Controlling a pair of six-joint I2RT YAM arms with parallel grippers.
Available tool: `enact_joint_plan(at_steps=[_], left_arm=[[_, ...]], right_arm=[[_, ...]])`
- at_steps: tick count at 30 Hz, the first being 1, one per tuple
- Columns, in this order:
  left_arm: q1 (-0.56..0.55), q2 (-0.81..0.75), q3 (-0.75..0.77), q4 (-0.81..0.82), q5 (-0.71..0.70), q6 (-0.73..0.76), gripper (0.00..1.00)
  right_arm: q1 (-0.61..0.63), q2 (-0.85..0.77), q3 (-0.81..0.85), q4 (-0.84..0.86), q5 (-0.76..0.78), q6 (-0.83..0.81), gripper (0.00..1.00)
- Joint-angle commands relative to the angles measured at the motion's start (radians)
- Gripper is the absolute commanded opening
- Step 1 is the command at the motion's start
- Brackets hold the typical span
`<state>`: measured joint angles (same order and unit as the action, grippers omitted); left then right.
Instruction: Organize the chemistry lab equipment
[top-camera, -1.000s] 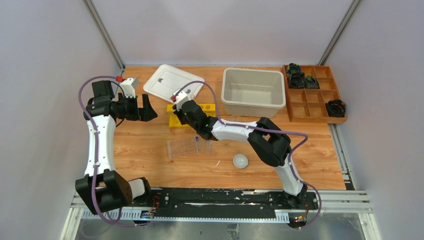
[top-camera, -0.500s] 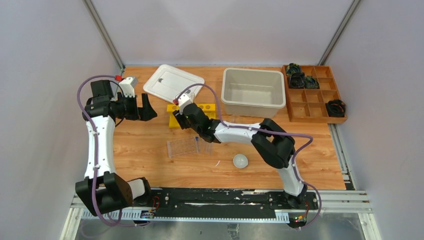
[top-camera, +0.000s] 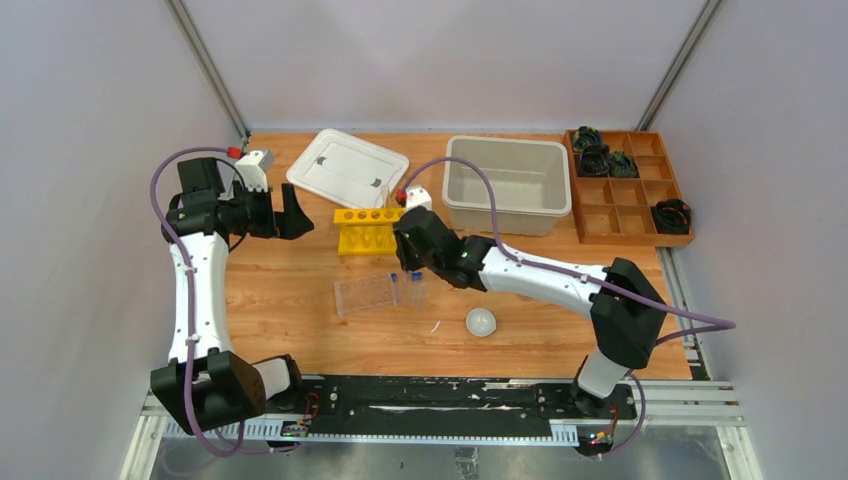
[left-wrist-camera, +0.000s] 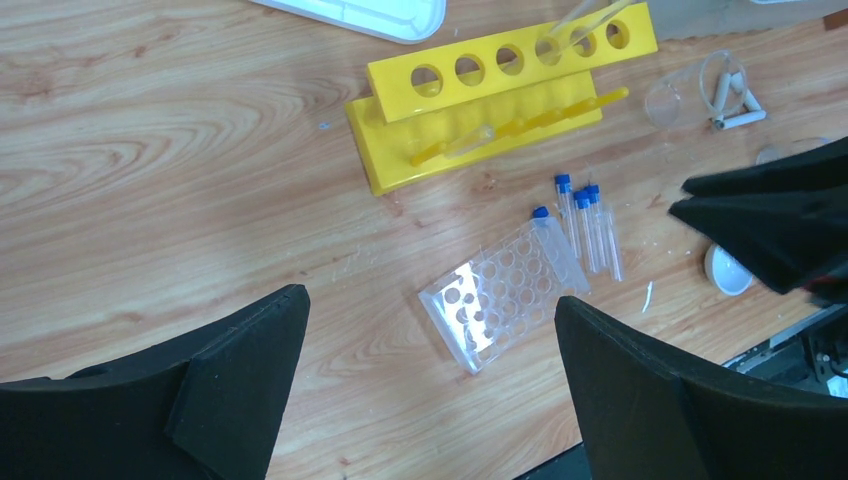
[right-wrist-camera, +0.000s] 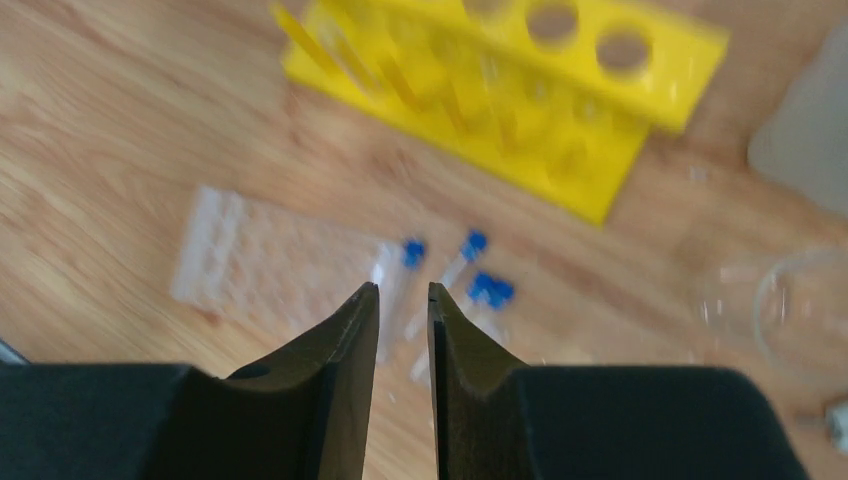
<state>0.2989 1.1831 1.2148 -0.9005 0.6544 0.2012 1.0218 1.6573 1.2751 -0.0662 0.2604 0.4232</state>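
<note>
A yellow tube rack (top-camera: 368, 228) (left-wrist-camera: 500, 90) (right-wrist-camera: 520, 90) stands at mid-table. In front of it a clear tube rack (top-camera: 365, 293) (left-wrist-camera: 505, 295) (right-wrist-camera: 270, 265) lies flat, with three blue-capped tubes (top-camera: 405, 285) (left-wrist-camera: 585, 220) (right-wrist-camera: 470, 270) loose beside it. A small glass vessel (left-wrist-camera: 675, 100) (right-wrist-camera: 800, 310) and a white triangle (left-wrist-camera: 735, 95) sit to the right. The white round dish (top-camera: 481, 322) (left-wrist-camera: 725, 270) rests nearer the front. My right gripper (top-camera: 405, 258) (right-wrist-camera: 403, 290) hovers above the tubes, its jaws a narrow gap apart and empty. Wide open and empty, my left gripper (top-camera: 285, 215) (left-wrist-camera: 430, 300) hangs left of the yellow rack.
A white lid (top-camera: 347, 165) lies at the back, with a pale plastic bin (top-camera: 507, 183) to its right. A brown wooden compartment tray (top-camera: 625, 185) with black parts stands at the far right.
My right arm has swung toward the front and to the right, off the yellow rack, and its gripper now hangs over the blue-capped tubes. The left arm has barely moved.
</note>
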Motion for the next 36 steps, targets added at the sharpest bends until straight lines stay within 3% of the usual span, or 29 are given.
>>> enact_joint_plan(at_steps=[1,11,23,36], left_arm=[[0.006,-0.014,0.037,-0.001,0.046,-0.020,1.00],[0.006,-0.008,0.043,-0.001,0.067,-0.042,1.00],[0.006,-0.043,0.035,-0.001,0.058,-0.027,1.00],[0.006,-0.049,0.026,-0.002,0.061,-0.016,1.00]], right_arm=[[0.011,-0.007,-0.134,-0.221,-0.012,0.150,0.27],[0.002,0.041,-0.165,-0.256,-0.110,0.221,0.21],[-0.022,0.129,-0.111,-0.257,-0.112,0.212,0.32],[-0.032,0.172,-0.105,-0.248,-0.071,0.225,0.30]])
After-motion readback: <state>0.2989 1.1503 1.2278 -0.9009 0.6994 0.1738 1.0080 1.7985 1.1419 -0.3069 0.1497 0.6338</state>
